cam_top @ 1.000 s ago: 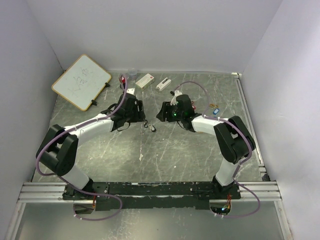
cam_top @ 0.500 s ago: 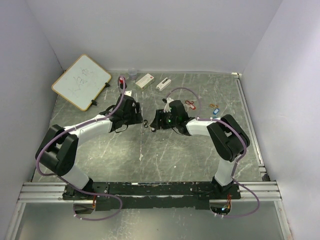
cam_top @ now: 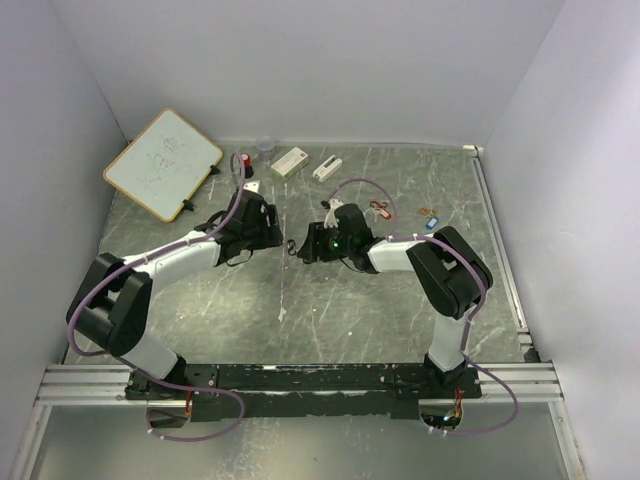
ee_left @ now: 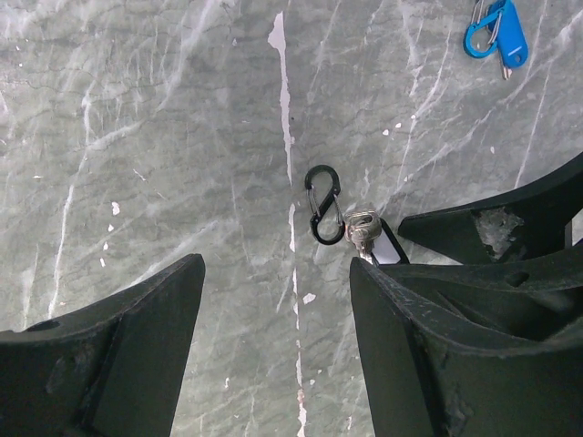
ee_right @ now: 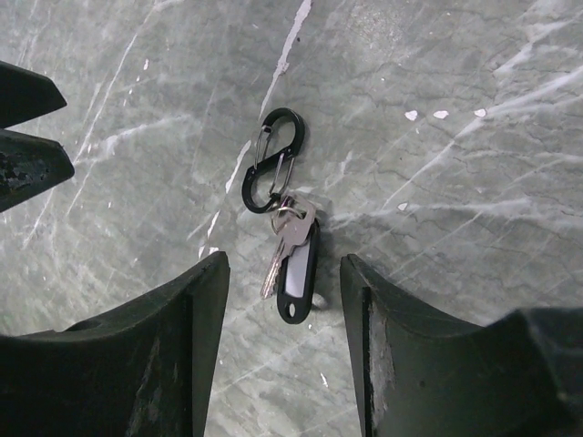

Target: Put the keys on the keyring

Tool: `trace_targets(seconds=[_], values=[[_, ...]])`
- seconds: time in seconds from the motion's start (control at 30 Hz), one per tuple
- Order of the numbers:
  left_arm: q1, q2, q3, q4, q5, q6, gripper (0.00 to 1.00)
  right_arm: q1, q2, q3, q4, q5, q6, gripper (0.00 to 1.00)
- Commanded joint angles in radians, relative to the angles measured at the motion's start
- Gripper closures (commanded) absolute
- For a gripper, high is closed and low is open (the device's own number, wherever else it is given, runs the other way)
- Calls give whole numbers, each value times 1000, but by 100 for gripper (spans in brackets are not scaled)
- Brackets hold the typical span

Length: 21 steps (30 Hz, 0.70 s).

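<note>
While one black-tagged key (ee_right: 296,266) already looks hooked on the black clip keyring (ee_right: 271,160), the job's barely started; left gripper (ee_left: 275,273) and right gripper (ee_right: 284,264) flank it, jaws apart, holding nothing; farther back, red key (cam_top: 378,208), blue key (cam_top: 432,223) and orange key (cam_top: 428,212) lie loose.

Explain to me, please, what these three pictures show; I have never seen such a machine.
Two robot arms stand at a table's near edge. The wide picture looks down from above and behind them. The other two come from wrist cameras; the dark shapes at the bottom are each arm's own fingers. The left gripper and right gripper are open, holding nothing. Between them lies a black clip with a black-tagged silver key on it. A blue key and a red key lie apart.
</note>
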Motion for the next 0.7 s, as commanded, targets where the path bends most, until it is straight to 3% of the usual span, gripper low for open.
trace_targets(seconds=[0.0,0.33,0.67], values=[[10,-36,-17,10,20,-11,25,15,32,-3,15,-4,11,49],[19,-49,-36,17,26,-13,25,40,62,15,-11,44,13,60],[24,-46,-36,21,35,-11,25,48,66,22,-32,124,16,98]])
